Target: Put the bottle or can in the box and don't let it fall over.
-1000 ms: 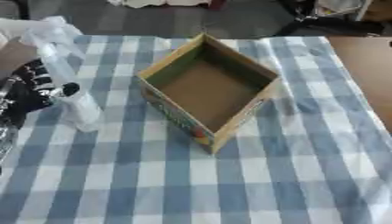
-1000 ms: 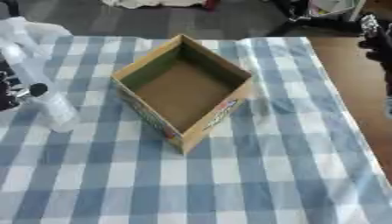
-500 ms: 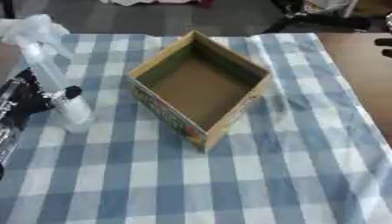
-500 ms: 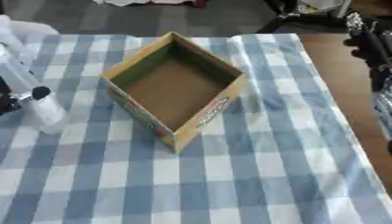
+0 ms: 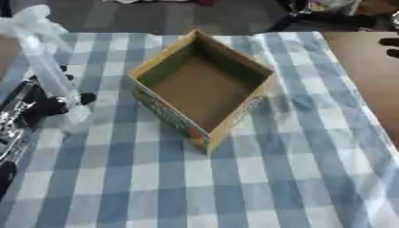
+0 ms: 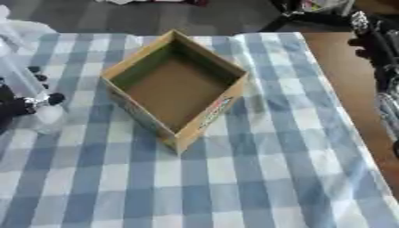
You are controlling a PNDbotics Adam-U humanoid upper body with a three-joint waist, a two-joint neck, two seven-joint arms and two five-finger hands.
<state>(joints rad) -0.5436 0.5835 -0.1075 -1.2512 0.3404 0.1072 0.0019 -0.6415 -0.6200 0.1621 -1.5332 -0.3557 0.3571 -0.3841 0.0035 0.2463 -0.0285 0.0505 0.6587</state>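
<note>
One robot hand (image 5: 48, 108), the left, is curling round the leaning clear bottle (image 5: 53, 80); the box (image 5: 201, 89) is lying rightward.

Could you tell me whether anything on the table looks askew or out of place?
The clear bottle leans, its top tilted away to the left, with the left hand curled around its base. The box sits corner-on to the checked cloth, open and empty.

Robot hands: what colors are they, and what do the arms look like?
The left hand is black, with rounded black fingertips. Its arm below mixes black with shiny silver metal parts. The right hand at the far right edge is black too, and its arm shows silver-grey pieces lower down. No markings or cables can be made out.
</note>
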